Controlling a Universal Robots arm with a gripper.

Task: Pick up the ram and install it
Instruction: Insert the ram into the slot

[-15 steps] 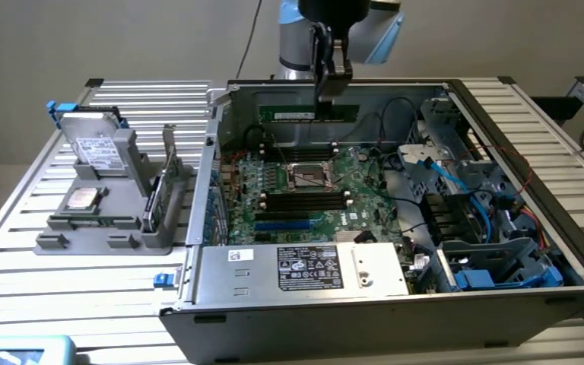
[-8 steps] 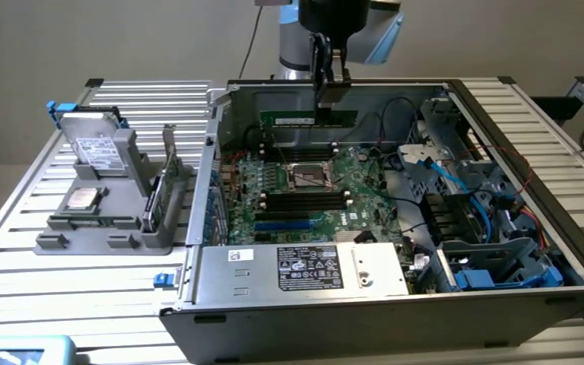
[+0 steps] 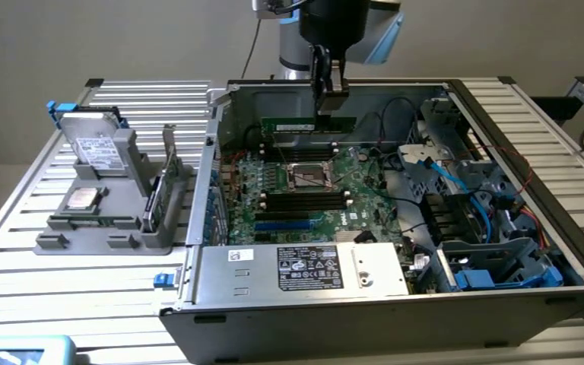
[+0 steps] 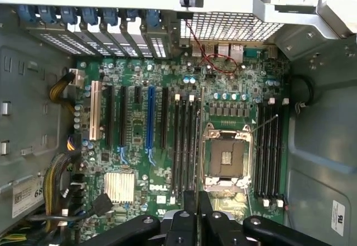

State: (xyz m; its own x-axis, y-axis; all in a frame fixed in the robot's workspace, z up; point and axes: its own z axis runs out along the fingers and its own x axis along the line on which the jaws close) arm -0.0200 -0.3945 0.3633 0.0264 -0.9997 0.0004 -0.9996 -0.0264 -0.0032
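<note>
The ram [image 3: 304,124] is a thin green stick hanging level over the far part of the motherboard [image 3: 303,190], inside the open computer case [image 3: 373,327]. My gripper [image 3: 330,103] comes down from above and is shut on the stick near its middle, a little toward the exterior view's right. Below it lie black memory slots [image 3: 304,202] and the processor socket [image 3: 310,176]. In the wrist view my gripper [image 4: 198,210] has its black fingers [image 4: 190,212] pressed close together over the board, between one bank of black slots [image 4: 187,145] and the socket [image 4: 226,158]. Another bank [image 4: 270,145] lies beyond the socket.
A grey fixture [image 3: 99,228] at the exterior view's left holds a drive [image 3: 97,148], a silver chip [image 3: 81,199] and an upright card [image 3: 160,190]. The case walls ring the board. A silver power supply [image 3: 303,268] sits at its near side, blue cables and drive bays [image 3: 474,220] at the right.
</note>
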